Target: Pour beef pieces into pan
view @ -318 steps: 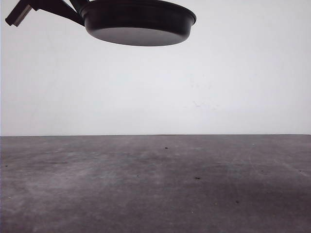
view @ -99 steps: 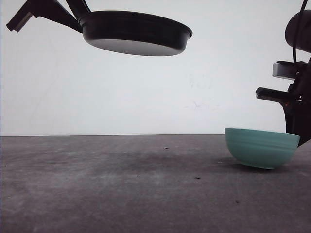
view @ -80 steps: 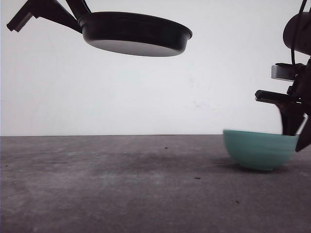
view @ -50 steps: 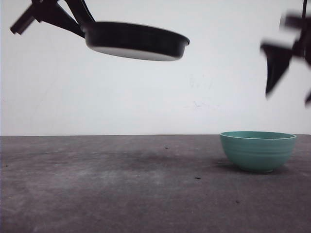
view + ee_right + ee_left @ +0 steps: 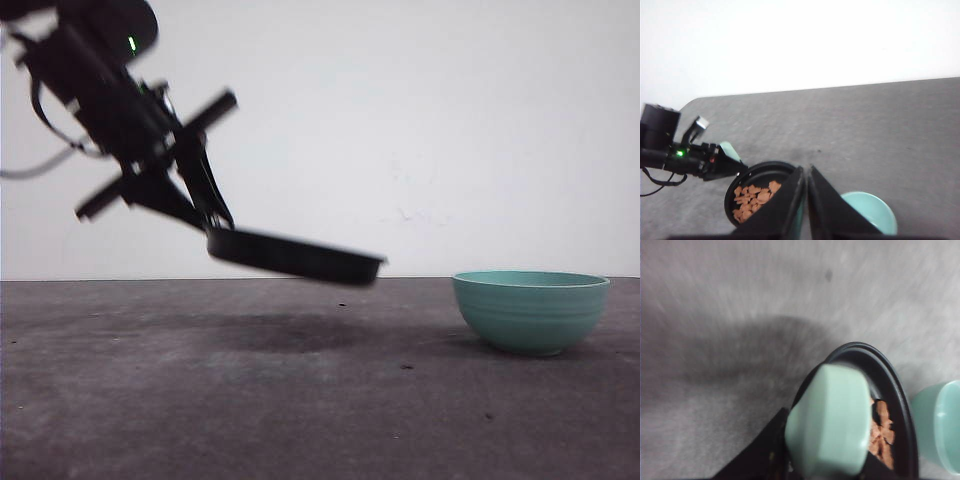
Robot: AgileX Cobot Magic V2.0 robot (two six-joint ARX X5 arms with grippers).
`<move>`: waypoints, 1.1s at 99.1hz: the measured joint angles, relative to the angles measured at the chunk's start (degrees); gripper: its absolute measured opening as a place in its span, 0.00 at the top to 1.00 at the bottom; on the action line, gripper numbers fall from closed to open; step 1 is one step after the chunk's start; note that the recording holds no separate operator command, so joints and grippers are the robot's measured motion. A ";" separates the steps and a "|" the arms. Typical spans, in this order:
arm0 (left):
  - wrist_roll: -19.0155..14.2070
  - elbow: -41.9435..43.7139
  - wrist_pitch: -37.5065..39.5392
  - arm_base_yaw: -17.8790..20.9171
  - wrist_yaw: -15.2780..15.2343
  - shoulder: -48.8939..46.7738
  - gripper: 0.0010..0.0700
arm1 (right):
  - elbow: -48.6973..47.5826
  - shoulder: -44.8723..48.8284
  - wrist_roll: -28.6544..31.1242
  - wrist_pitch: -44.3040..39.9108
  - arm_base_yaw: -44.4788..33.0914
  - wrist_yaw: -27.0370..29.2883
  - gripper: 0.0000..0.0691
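grey table [image 5: 320, 400], white wall | left gripper [image 5: 205, 205] clamps pan [image 5: 295, 256] handle, beef pieces [image 5: 754, 196] inside | bowl [image 5: 530, 310] at 3 o'clock | right gripper [image 5: 805, 200] pressed together | risk: tilted pan spills beef

No legible text or markings

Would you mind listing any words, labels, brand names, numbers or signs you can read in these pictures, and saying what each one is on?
None: no readable text in these views.
The pan, its mint-green handle and the teal bowl are plain, with no marking to be seen.
The left arm carries a lit green light, not a sign; anything printed on its housing is too blurred to tell.
The table has only dark specks and smudges.
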 joint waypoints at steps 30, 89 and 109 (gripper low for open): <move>-0.02 0.00 1.36 -0.33 0.50 4.57 0.93 | -0.02 -6.08 -0.07 -7.34 0.00 4.17 0.98; 1.29 0.28 -4.15 0.24 -6.49 -13.64 0.09 | -0.02 -5.92 -1.99 -2.05 0.00 7.48 0.98; 7.50 0.46 -11.17 0.22 -19.56 -30.49 0.25 | -0.02 -5.92 -7.58 -1.70 0.00 11.28 0.98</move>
